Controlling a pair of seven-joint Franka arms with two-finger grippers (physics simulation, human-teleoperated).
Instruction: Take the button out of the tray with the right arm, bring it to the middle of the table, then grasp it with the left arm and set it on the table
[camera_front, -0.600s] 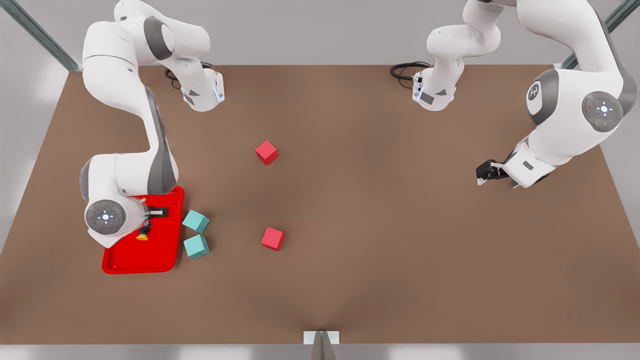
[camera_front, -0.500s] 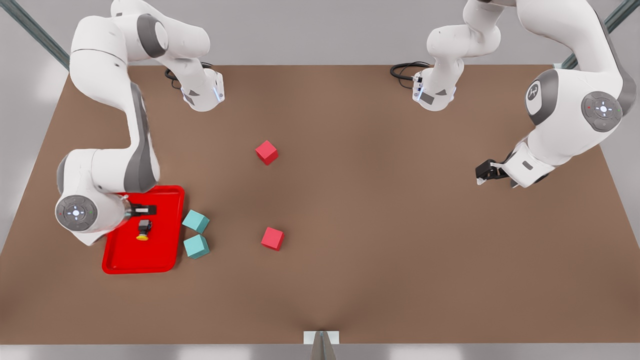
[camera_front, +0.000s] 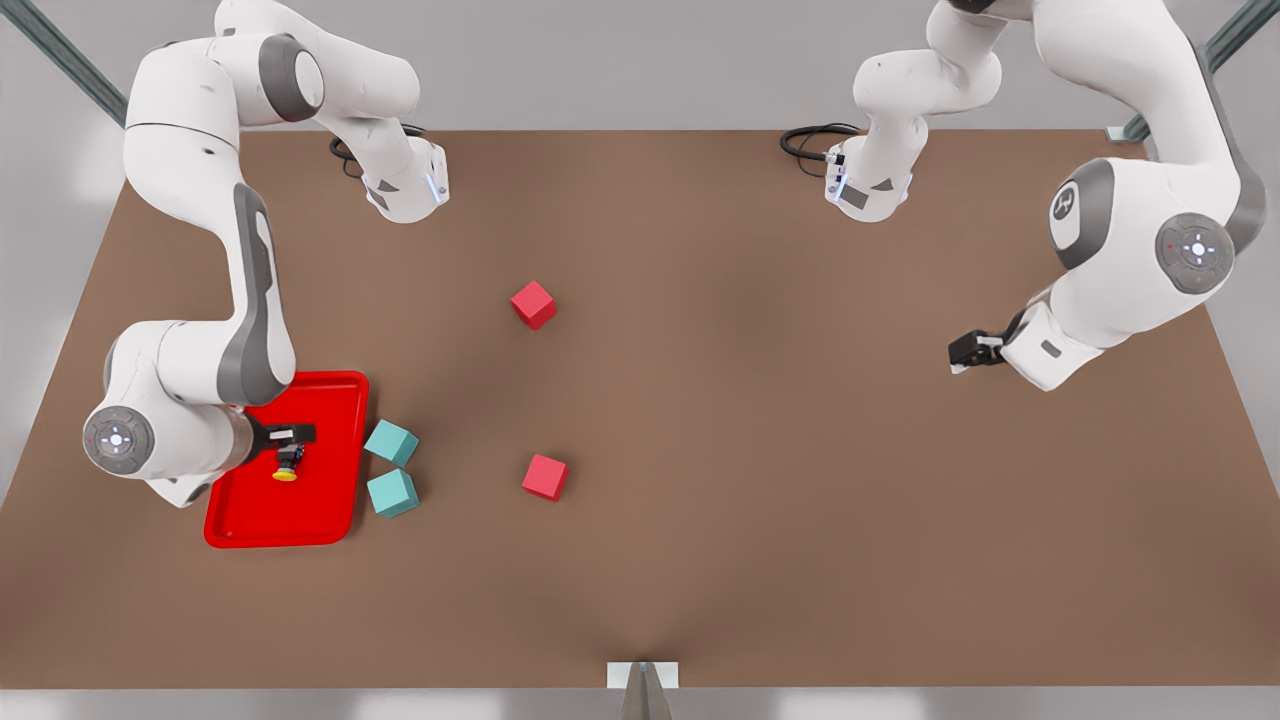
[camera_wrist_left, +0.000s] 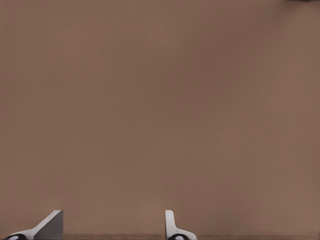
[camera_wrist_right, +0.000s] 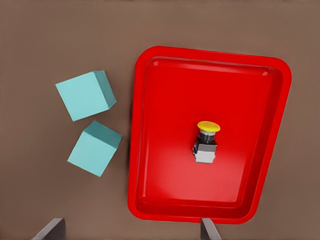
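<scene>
Over the red tray (camera_front: 330, 510) at the front view's left edge of the brown table (camera_front: 760, 520), the right gripper (camera_front: 292, 434) hangs above the tray's floor with its two fingers spread and nothing between them; the right wrist view shows both fingertips (camera_wrist_right: 207, 231) wide apart, one over the tray's rim (camera_wrist_right: 210, 52) and the other over bare tabletop beyond it. The button (camera_front: 287, 465) lies on its side inside the tray, near the middle of the tray floor, its yellow cap (camera_wrist_right: 208, 126) pointing one way and its dark base the other, clear of the tray's walls and untouched by either finger. Two teal cubes (camera_front: 391, 443) sit on the table just outside the tray's long side, almost touching one another and close to the rim without resting on it. Two red cubes (camera_front: 533, 304) stand farther from the tray toward the table's centre, well apart from each other and from the teal pair. Far from the tray, at the front view's right side, the left arm waits with the left gripper (camera_front: 962, 352) held above bare tabletop; the left wrist view shows its pale fingertips (camera_wrist_left: 171, 225) parted and empty over plain brown surface.
</scene>
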